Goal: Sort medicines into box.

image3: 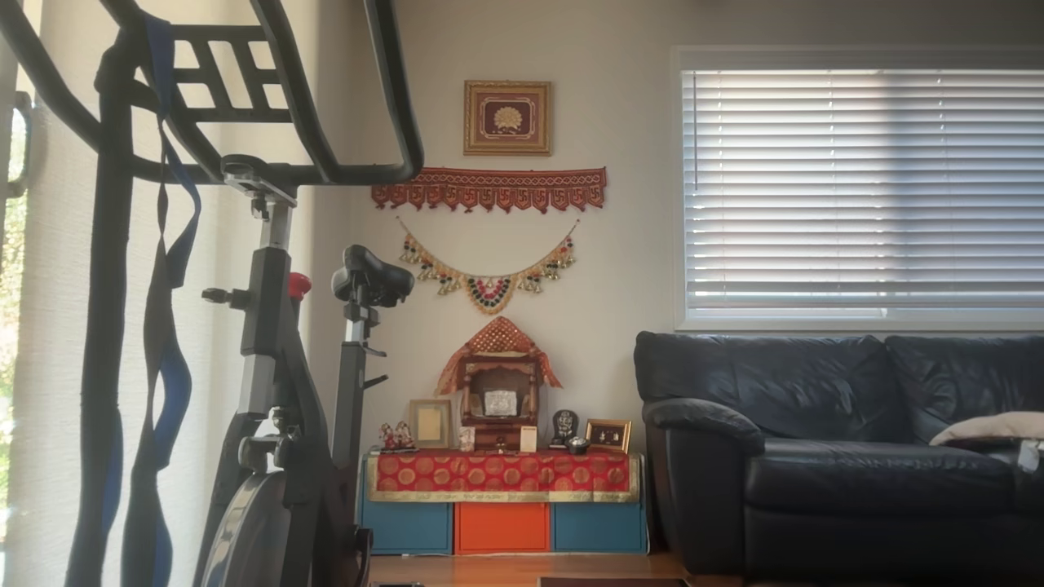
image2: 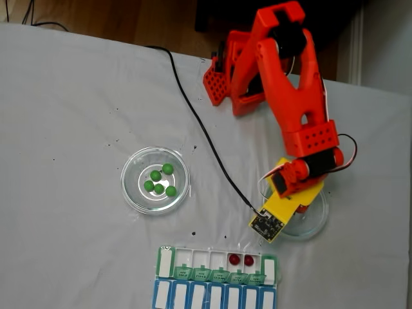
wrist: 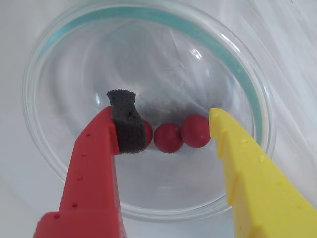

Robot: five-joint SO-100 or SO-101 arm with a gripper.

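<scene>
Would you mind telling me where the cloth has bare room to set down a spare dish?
The wide left of the cloth, beyond the green-ball dish, is bare. So is the strip between that dish and the black cable. It is crowded lower right, where the hand works the red-ball dish above the box.

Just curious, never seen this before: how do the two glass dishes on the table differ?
The left dish holds five green balls and sits uncovered; the right dish holds three dark red balls, with the gripper open around them in the wrist view. Both are round clear glass.
</scene>
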